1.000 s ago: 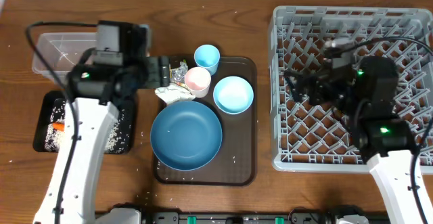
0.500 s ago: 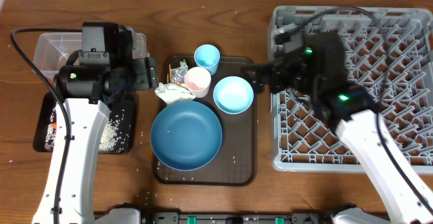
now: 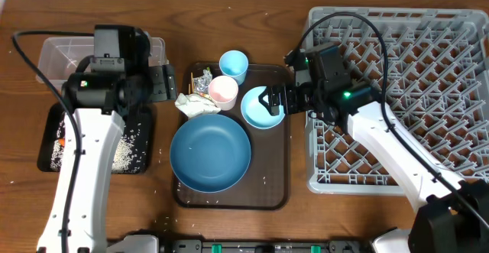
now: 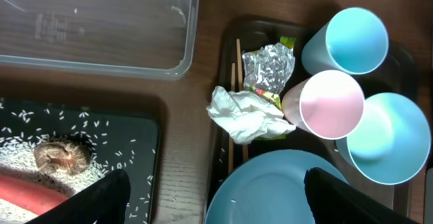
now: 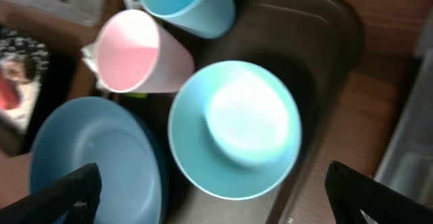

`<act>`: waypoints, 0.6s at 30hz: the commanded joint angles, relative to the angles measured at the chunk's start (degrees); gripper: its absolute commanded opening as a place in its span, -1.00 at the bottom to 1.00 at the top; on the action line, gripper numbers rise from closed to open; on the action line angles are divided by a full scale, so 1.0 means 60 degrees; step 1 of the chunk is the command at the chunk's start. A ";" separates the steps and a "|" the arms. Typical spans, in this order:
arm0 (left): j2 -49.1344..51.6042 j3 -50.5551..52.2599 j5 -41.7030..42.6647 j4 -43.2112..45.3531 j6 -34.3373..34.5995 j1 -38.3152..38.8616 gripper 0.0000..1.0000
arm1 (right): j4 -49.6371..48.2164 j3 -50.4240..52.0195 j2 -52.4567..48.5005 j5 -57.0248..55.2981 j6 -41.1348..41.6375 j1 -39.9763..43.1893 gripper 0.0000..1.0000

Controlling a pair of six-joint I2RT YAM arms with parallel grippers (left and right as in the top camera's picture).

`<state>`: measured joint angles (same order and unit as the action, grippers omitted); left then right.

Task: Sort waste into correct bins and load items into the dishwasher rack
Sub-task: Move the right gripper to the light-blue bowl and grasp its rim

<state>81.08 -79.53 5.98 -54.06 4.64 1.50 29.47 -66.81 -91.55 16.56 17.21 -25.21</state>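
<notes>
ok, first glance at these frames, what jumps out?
The large dark blue bowl dominates the brown serving tray at centre. The open right gripper hangs over the smaller light blue bowl, beside the big grey rack on the right. On the left, white rice speckles the black tray.

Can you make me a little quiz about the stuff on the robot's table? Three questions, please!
1. True or false: the pink cup stands upright on the brown tray.
2. Pick one: the open right gripper hangs over A) the clear tub, B) the small blue bowl, C) the grey rack.
3. Fill in the word: the rice and the food lump lie in the ____ tray.

Key: 1 true; 2 B; 3 black.
</notes>
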 commanded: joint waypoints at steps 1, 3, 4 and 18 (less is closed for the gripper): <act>0.0364 -0.0036 -0.0117 -0.0058 0.0007 -0.0044 0.67 | 0.0015 -0.0244 -0.0266 -0.0874 0.0200 -0.0463 0.98; 0.0514 -0.0036 -0.0117 -0.0062 0.0011 -0.0044 0.66 | -0.0011 -0.0310 -0.0510 -0.1264 0.0193 -0.0758 0.98; 0.0583 -0.0036 -0.0113 -0.0062 0.0011 -0.0044 0.66 | 0.0004 -0.0372 -0.0630 -0.1384 0.0189 -0.0860 0.98; 0.0765 -0.0036 -0.0627 -0.0280 0.0011 -0.0044 0.67 | 0.5373 -0.7023 -0.3799 -0.3107 -0.0539 -0.0980 0.98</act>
<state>85.43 -79.48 4.40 -55.31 4.64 1.50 59.09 -103.39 -111.09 1.17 15.42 -31.73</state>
